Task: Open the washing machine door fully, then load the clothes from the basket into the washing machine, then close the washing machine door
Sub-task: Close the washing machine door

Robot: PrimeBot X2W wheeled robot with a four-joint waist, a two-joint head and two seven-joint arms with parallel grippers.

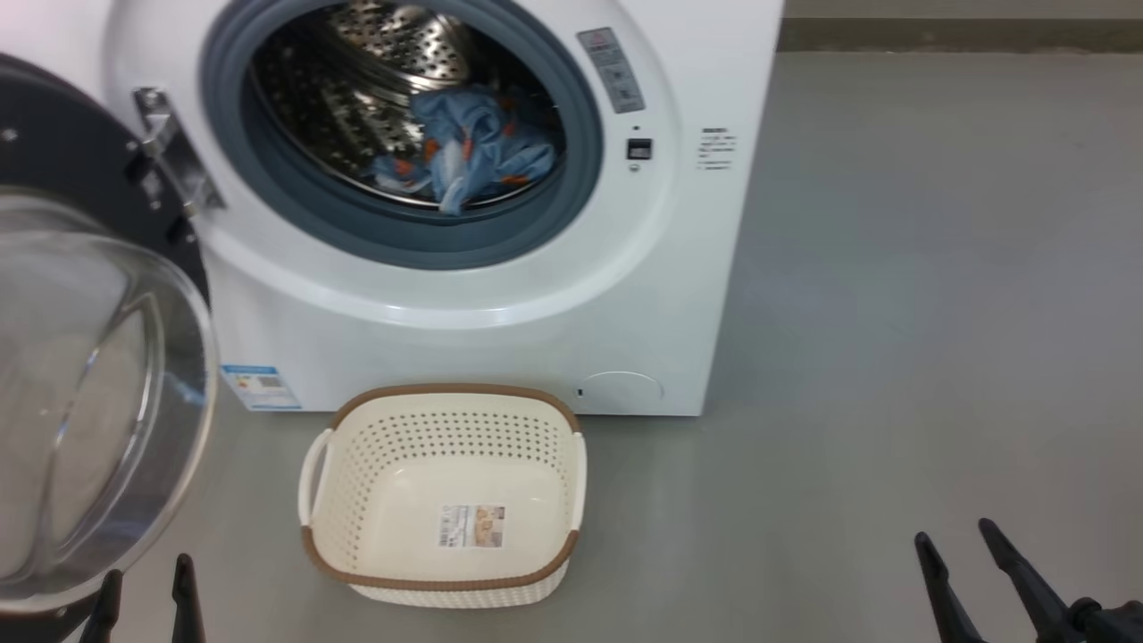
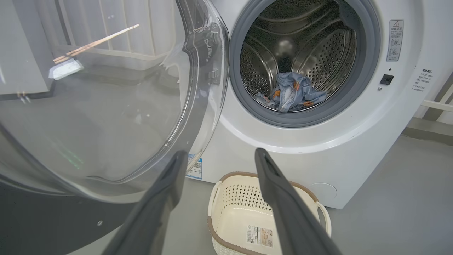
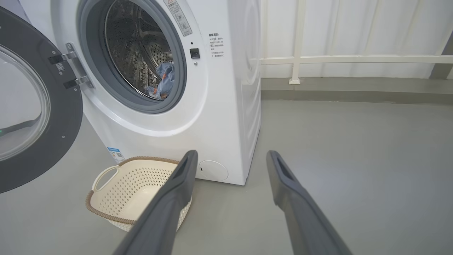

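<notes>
Grey floor carries one white washing machine (image 1: 500,339), its one round door (image 1: 54,134) swung wide to the robot's left on a metal hinge (image 1: 174,152) with the glass bowl bulging outward. One cream basket (image 1: 446,393) stands just before the machine, mouth up, long axis across the machine's front and a label (image 1: 471,525) on its bottom, while one crumpled bundle of blue clothes (image 1: 473,147) lies low in the steel drum (image 1: 357,80). Two arms sit low, the left fingers (image 1: 186,598) just under the door's glass and the right fingers (image 1: 1018,563) over bare floor well to the right, each pair pointing forward, spread wide and gripping nothing.
</notes>
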